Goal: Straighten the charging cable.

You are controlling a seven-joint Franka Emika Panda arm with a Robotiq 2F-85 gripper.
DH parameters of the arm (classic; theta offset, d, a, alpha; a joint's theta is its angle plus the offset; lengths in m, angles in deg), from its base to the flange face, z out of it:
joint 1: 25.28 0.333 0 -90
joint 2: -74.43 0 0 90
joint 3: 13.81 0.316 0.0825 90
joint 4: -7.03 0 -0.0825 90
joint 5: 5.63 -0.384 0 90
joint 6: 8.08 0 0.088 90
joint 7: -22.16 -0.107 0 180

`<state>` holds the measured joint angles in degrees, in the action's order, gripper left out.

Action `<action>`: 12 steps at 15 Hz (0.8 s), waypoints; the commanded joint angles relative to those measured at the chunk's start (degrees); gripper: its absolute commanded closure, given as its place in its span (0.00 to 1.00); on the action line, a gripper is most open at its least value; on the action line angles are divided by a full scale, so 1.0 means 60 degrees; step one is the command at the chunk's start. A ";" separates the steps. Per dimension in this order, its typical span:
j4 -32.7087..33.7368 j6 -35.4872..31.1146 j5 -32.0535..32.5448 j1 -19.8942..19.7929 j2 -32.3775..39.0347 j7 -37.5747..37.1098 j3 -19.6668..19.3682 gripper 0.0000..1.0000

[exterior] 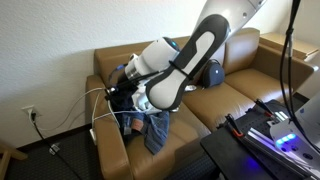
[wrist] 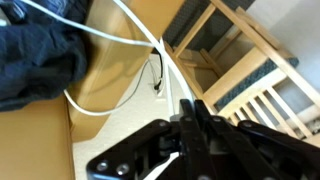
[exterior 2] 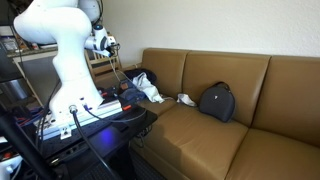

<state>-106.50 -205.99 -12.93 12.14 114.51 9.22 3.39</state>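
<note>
The charging cable (wrist: 135, 22) is a thin white cord. In the wrist view it runs from the top edge down to my jaws, and a loop (wrist: 88, 108) lies on the tan sofa arm. My gripper (wrist: 190, 128) has its fingers pressed together on the cord, and a short white piece shows below them. In an exterior view the gripper (exterior: 117, 84) hangs over the sofa's end arm, with the cable (exterior: 96, 104) looping beside it. It also shows in an exterior view (exterior 2: 108, 44), held high. The adapter block is not in view.
Dark blue clothes (wrist: 35, 55) lie on the sofa (exterior: 240, 95) next to the cable and show in an exterior view (exterior: 150, 125). A dark backpack (exterior 2: 217, 100) sits on the seat. A wooden frame (wrist: 245, 60) stands beyond the sofa arm. A black cord hangs at a wall outlet (wrist: 157, 78).
</note>
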 commanded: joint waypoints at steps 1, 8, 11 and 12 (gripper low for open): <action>-0.0511 0.0007 0.0144 -0.1981 -0.1491 -0.0494 0.1529 0.98; -0.0398 0.0004 0.0287 -0.5421 -0.3518 -0.2522 0.3673 0.98; -0.0572 0.0005 -0.0066 -0.6324 -0.4724 -0.3429 0.3627 0.98; -0.0618 0.0004 -0.0179 -0.6554 -0.5102 -0.3720 0.3522 0.98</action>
<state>-107.05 -205.96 -11.74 -22.52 91.62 -8.69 24.34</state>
